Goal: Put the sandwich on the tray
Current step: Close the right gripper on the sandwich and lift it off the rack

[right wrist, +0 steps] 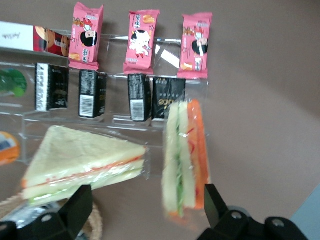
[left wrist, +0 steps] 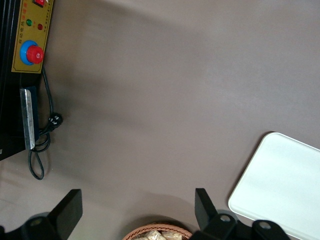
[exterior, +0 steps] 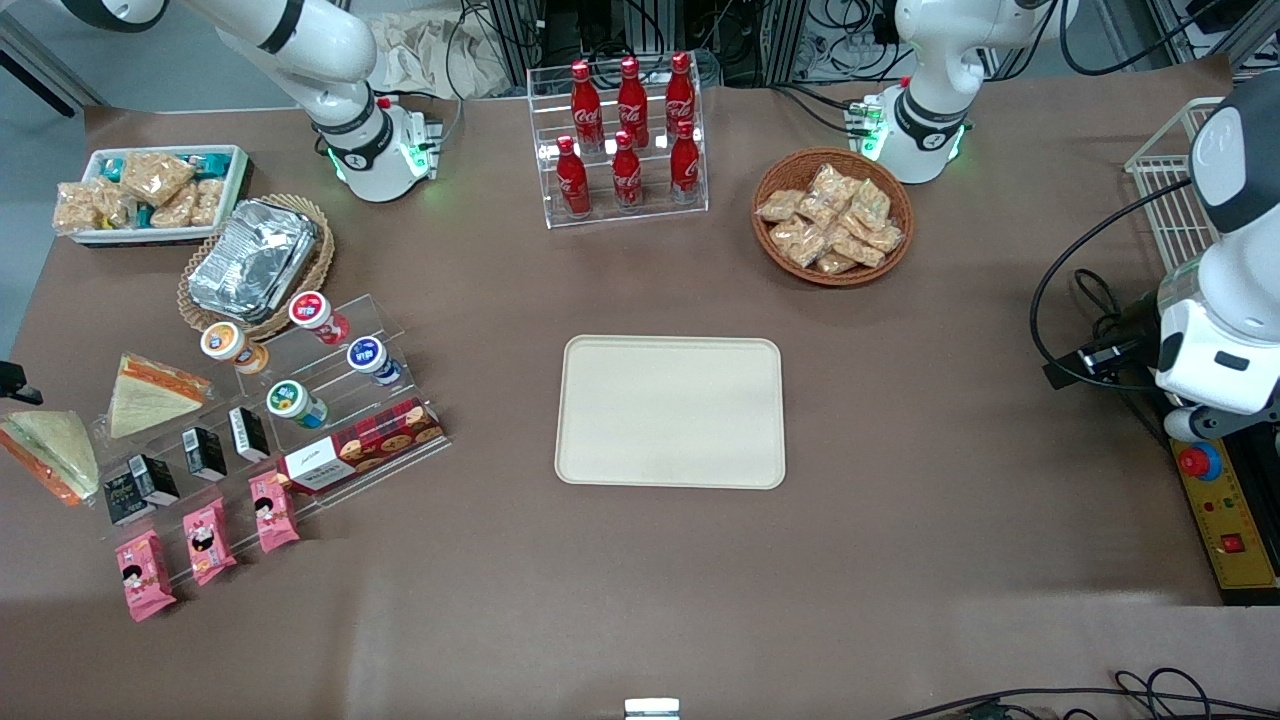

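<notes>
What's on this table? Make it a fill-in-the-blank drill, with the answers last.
The clear rack holds ___ red cola bottles. The gripper, close to the sandwich, has its fingers ___. The three snack packets beside the black cartons are coloured ___.
Missing words: six; open; pink.

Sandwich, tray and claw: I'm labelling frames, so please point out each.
Sandwich (right wrist: 184,160), right wrist view, on its wrapped filling edge.
Tray (exterior: 670,410), front view, on its bare middle.
Claw (right wrist: 145,212), right wrist view, midway between its open fingertips, above the Sandwich.
</notes>
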Motion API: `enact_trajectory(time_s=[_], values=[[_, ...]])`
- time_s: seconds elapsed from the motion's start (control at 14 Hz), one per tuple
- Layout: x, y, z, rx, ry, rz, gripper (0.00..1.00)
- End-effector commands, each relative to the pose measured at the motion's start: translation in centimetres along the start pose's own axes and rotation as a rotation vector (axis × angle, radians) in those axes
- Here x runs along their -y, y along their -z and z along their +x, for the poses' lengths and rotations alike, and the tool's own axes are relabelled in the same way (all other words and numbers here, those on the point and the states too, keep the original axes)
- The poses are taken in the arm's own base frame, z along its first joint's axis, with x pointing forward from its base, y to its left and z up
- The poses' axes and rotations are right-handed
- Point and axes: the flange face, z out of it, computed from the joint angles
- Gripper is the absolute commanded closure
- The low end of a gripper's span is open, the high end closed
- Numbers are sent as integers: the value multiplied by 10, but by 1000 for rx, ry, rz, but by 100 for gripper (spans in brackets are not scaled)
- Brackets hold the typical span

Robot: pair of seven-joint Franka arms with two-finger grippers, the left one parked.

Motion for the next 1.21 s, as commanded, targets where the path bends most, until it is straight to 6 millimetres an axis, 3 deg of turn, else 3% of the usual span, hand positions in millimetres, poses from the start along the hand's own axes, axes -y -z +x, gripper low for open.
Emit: enact_trajectory(time_s=[0.0,0.29,0.5,0.86,1.14], values=[[-16,-8,-1,-27,121,-56,1],[-26,-20,-7,-11,149,-71,1],[-29,-39,-8,19,201,-49,1],[-34,-45,-17,40,204,-48,1],[-38,-65,-31,46,173,-2,1]])
